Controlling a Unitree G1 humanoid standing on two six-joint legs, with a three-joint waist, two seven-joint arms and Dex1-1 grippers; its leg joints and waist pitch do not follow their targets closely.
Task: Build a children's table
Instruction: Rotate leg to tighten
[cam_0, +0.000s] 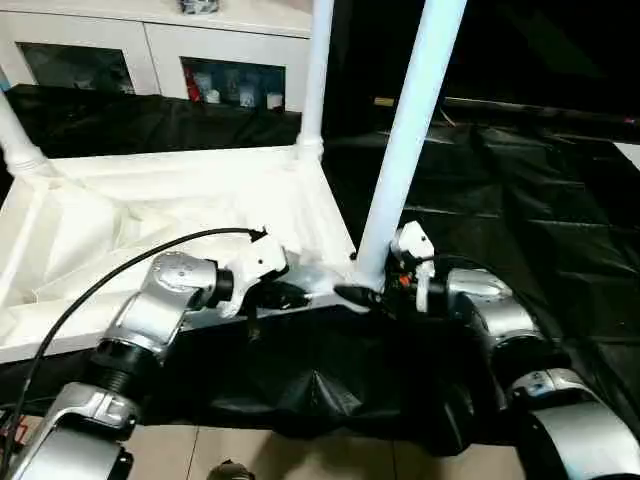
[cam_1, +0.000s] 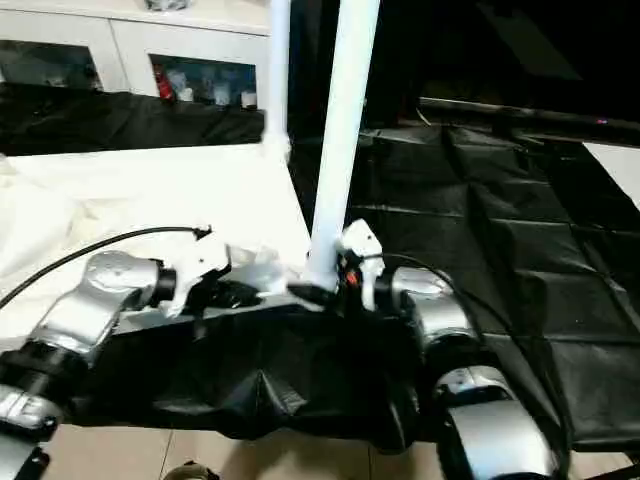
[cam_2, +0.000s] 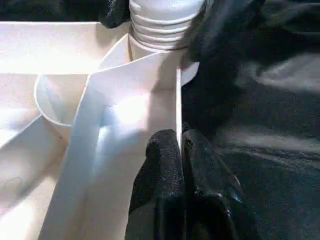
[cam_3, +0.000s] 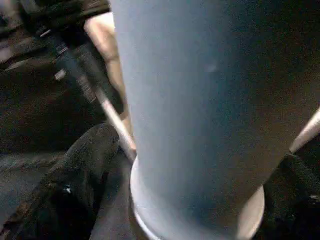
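Your left gripper (cam_0: 300, 295), fingers (cam_2: 170, 165) closed, pinches the near rim of the upturned table top (cam_0: 150, 215). Your right gripper (cam_0: 362, 296) stands wide around the base of the near leg (cam_0: 405, 140) without clamping it. The top lies on black sheeting (cam_0: 520, 200), other legs (cam_0: 317, 70) already upright. Judged step: seating this leg. Next, regrip and turn it home squarely.
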